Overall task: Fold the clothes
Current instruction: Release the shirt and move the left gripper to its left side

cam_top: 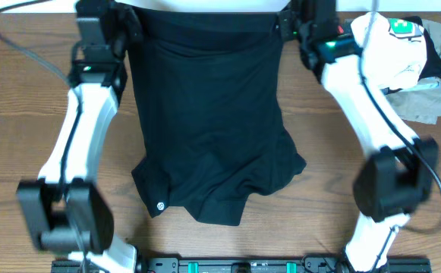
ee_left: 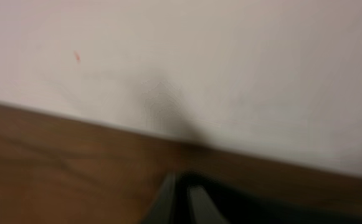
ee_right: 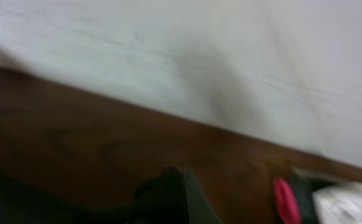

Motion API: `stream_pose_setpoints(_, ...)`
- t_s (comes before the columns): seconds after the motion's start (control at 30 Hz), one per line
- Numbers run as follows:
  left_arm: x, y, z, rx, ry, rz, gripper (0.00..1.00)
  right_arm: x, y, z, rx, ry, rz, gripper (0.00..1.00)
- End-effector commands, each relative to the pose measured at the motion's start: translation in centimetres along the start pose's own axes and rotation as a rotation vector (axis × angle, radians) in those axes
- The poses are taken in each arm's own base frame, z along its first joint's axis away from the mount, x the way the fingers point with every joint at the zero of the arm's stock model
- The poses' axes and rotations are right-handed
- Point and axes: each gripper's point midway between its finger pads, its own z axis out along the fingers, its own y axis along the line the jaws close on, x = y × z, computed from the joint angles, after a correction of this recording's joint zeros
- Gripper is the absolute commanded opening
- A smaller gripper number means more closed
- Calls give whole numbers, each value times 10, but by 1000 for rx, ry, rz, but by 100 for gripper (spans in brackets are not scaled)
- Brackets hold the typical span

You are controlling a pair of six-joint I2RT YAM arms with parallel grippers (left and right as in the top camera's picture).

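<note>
Left gripper (cam_top: 129, 30): at the far-left corner of the black garment (cam_top: 212, 129); it is shut, the wrist view blurred. The garment's near part lies at the centre of the wooden table (cam_top: 23, 98), its far edge held up by both grippers, its near hem rumpled. Right gripper (cam_top: 285, 29): at the far-right corner, likewise shut. Far right: heap of clothes (cam_top: 414, 64).

1. The overhead view looks straight down from well above on the wooden bench (cam_top: 23, 91), with the robot's side at the bottom of the frame.
2. The left wrist view sits raised above the bench. It faces across the bench's far edge to a pale wall (ee_left: 230, 62) and is blurred.
3. The right wrist view faces likewise and is also blurred.
4. All three views share that far edge and the dark cloth (cam_top: 212, 114) there.
</note>
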Motion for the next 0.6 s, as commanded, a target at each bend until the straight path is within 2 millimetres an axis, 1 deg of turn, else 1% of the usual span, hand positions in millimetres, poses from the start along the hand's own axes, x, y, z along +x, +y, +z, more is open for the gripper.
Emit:
stream_pose_setpoints(0.0,19,6,36,-18,-16,8,6,26,0,44,10,3,29,1)
stream_pose_setpoints(0.03,26,7,47,-17,-24,8,7,31,3,55,2,-10,39,2)
stream_pose_setpoints(0.07,31,7,56,-15,-31,7,11,38,7,68,-6,-23,54,3)
stream_pose_setpoints(0.1,38,8,65,-14,-38,7,17,42,9,75,-8,-34,68,4)
stream_pose_setpoints(0.13,46,9,73,-14,-39,7,35,47,10,84,-9,-43,86,17)
stream_pose_setpoints(0.17,52,10,80,-14,-37,7,61,50,11,90,-9,-53,102,52)
stream_pose_setpoints(0.2,60,13,85,-23,-30,7,93,53,12,96,-9,-63,116,79)
stream_pose_setpoints(0.23,67,15,89,-30,-19,8,98,56,13,100,-9,-64,120,99)
stream_pose_setpoints(0.33,79,21,92,-46,18,10,98,61,13,100,-9,-47,118,99)
stream_pose_setpoints(0.4,78,27,89,-57,32,7,98,57,11,95,-8,-41,117,99)
stream_pose_setpoints(0.47,74,32,83,-69,47,5,98,49,9,84,-9,-34,117,99)
stream_pose_setpoints(0.57,67,39,62,-91,99,4,98,36,12,61,-44,-6,113,99)
